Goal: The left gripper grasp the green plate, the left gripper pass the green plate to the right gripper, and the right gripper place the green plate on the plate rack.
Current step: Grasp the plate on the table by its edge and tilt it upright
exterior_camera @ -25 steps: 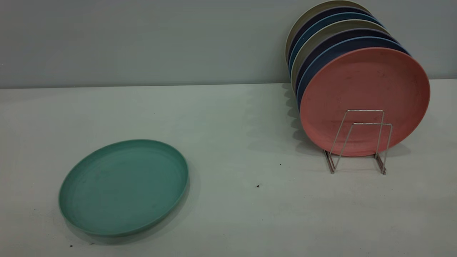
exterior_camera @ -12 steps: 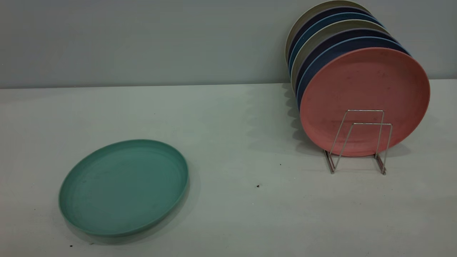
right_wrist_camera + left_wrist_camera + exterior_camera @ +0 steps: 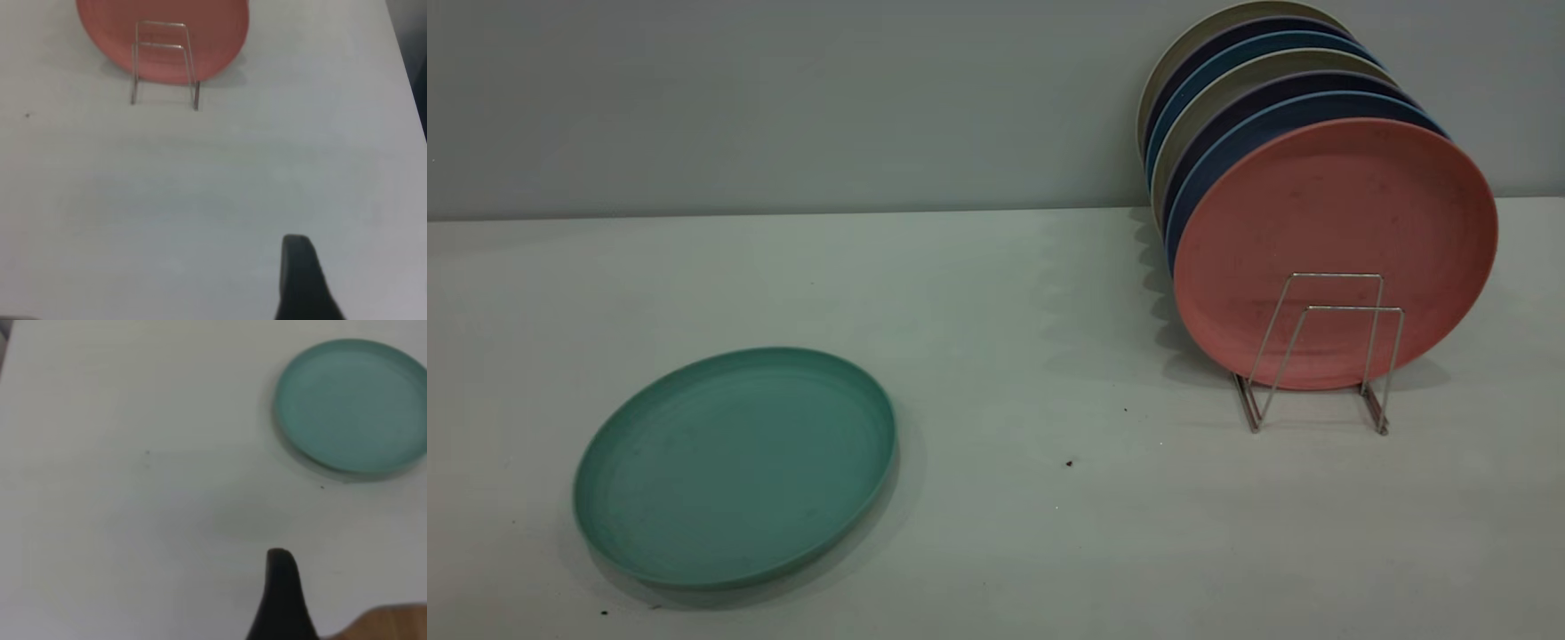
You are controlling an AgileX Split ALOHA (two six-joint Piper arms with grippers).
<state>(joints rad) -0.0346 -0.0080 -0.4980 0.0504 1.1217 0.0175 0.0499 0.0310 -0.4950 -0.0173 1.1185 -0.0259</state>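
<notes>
Left pincer (image 3: 283,600) well short of green plate (image 3: 734,467), empty, grip state (open or closed) unreadable; plate flat on counter (image 3: 996,533), front rack (image 3: 1325,356) slot free for it.

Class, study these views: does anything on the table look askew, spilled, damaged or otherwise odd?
Nothing stands out. The green plate lies flat and whole on the table, apart from the plate rack, where the pink plate and those behind stand upright. Only small dark specks mark the table.
</notes>
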